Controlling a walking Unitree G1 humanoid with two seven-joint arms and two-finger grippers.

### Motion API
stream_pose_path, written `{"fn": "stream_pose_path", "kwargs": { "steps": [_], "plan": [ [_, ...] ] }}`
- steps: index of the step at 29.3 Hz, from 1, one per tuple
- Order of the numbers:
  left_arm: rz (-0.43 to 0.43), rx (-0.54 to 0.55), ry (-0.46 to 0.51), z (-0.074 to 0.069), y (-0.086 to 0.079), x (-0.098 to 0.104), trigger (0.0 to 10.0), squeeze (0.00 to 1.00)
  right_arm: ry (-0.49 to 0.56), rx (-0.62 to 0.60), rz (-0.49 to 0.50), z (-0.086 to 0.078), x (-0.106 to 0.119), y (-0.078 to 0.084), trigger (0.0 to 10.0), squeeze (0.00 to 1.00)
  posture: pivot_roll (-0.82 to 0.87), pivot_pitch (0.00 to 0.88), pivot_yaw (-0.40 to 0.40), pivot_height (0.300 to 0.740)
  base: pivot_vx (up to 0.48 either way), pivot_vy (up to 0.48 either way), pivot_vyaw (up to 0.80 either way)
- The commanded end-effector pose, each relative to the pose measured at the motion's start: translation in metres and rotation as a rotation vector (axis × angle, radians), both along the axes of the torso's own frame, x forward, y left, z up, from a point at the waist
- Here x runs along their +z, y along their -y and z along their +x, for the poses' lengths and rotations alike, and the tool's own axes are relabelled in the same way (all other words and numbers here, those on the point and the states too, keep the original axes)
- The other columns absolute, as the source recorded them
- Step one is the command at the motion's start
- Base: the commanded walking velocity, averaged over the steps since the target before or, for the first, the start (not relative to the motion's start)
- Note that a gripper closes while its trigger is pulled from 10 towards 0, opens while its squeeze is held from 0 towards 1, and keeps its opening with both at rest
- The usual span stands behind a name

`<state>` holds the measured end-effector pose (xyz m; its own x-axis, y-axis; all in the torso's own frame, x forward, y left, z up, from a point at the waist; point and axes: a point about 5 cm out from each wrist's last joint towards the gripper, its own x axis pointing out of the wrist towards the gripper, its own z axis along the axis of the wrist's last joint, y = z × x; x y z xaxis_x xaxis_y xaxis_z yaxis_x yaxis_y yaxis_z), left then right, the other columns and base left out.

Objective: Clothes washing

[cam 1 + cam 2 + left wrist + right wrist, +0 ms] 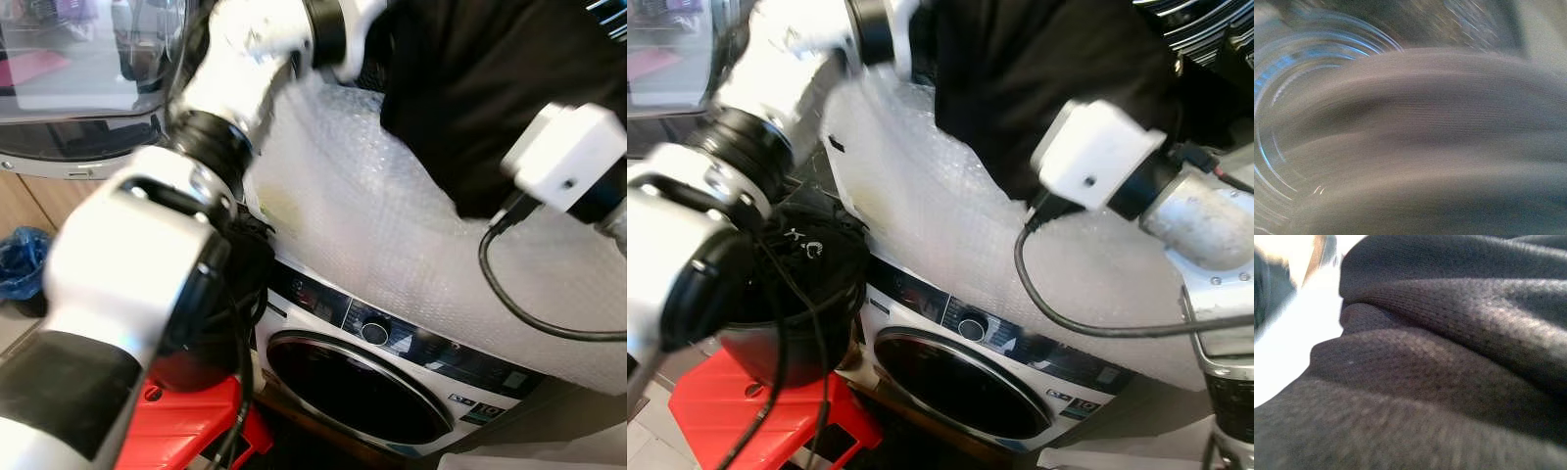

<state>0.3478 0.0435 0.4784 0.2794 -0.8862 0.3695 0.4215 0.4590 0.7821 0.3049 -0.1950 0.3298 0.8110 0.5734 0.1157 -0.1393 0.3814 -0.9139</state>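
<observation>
A black garment [490, 88] hangs high at the upper right, above a white front-loading washing machine [392, 338]. The machine's round dark door [353, 387] faces me and its top is covered in bubble wrap [372, 206]. My left arm [235, 69] reaches up to the garment's left edge and my right wrist [568, 157] is against its lower right. The cloth hides the fingers of both grippers. Black knit fabric [1449, 357] fills the right wrist view. The left wrist view is blurred, with grey cloth [1425, 147] over a ringed glass or drum surface [1273, 98].
A black basket [803, 284] stands on a red stool [754, 411] just left of the washer. A second machine's round glass door [78, 98] is at the upper left, and a blue bag [22, 259] lies on the floor below it. A black cable [509, 294] loops off my right wrist.
</observation>
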Motion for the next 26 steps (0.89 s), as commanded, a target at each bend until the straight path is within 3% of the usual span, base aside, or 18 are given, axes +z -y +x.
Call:
{"fn": "stream_pose_path", "kwargs": {
  "steps": [1, 2, 4, 6, 9, 14, 15, 18, 22, 23, 26],
  "plan": [
    [-0.027, 0.010, 0.100, -0.012, -0.005, 0.020, 10.0, 0.00, 0.034, -0.151, -0.034, 0.009, -0.003, 0.020, 10.0, 0.00, 0.12, 0.151, -0.072, 0.740, 0.000, 0.000, 0.00],
    [-0.022, 0.022, 0.109, -0.011, -0.007, 0.020, 10.0, 0.00, 0.089, -0.225, 0.005, 0.013, 0.002, 0.028, 10.0, 0.00, 0.12, 0.152, -0.074, 0.740, 0.000, 0.000, 0.00],
    [-0.026, 0.029, 0.115, -0.011, -0.008, 0.021, 10.0, 0.00, 0.120, -0.252, 0.050, 0.015, 0.007, 0.031, 10.0, 0.00, 0.12, 0.152, -0.075, 0.740, 0.000, 0.000, 0.00],
    [-0.026, 0.035, 0.119, -0.010, -0.009, 0.019, 10.0, 0.00, 0.200, -0.327, 0.202, 0.017, 0.020, 0.042, 10.0, 0.00, 0.12, 0.155, -0.079, 0.740, 0.000, 0.000, 0.00],
    [-0.009, 0.043, 0.118, -0.008, -0.008, 0.015, 10.0, 0.00, 0.247, -0.327, 0.305, 0.016, 0.030, 0.048, 10.0, 0.00, 0.12, 0.155, -0.079, 0.740, 0.000, 0.000, 0.00],
    [0.032, 0.053, 0.121, -0.003, -0.006, 0.003, 10.0, 0.00, 0.218, -0.185, 0.260, 0.008, 0.028, 0.036, 10.0, 0.00, 0.12, 0.156, -0.081, 0.740, 0.000, 0.000, 0.00],
    [0.047, 0.046, 0.129, -0.003, -0.006, -0.001, 10.0, 0.00, 0.208, -0.075, 0.370, 0.001, 0.035, 0.027, 10.0, 0.00, 0.11, 0.158, -0.081, 0.740, 0.000, 0.000, 0.00],
    [0.075, 0.045, 0.159, -0.004, -0.006, -0.005, 10.0, 0.00, 0.231, 0.023, 0.509, -0.007, 0.052, 0.021, 10.0, 0.00, 0.11, 0.158, -0.083, 0.740, 0.000, 0.000, 0.00],
    [0.090, 0.059, 0.201, -0.004, -0.008, -0.008, 10.0, 0.00, 0.272, 0.043, 0.603, -0.006, 0.068, 0.021, 10.0, 0.00, 0.11, 0.160, -0.083, 0.740, 0.000, 0.000, 0.00],
    [0.110, 0.078, 0.248, -0.005, -0.011, -0.011, 10.0, 0.00, 0.319, 0.031, 0.674, -0.003, 0.081, 0.023, 10.0, 0.00, 0.11, 0.163, -0.085, 0.740, 0.000, 0.000, 0.00],
    [0.097, 0.039, 0.259, -0.008, -0.011, -0.014, 10.0, 0.00, 0.357, 0.019, 0.734, 0.001, 0.094, 0.024, 10.0, 0.00, 0.11, 0.167, -0.090, 0.740, 0.000, 0.000, 0.00]
  ]
}}
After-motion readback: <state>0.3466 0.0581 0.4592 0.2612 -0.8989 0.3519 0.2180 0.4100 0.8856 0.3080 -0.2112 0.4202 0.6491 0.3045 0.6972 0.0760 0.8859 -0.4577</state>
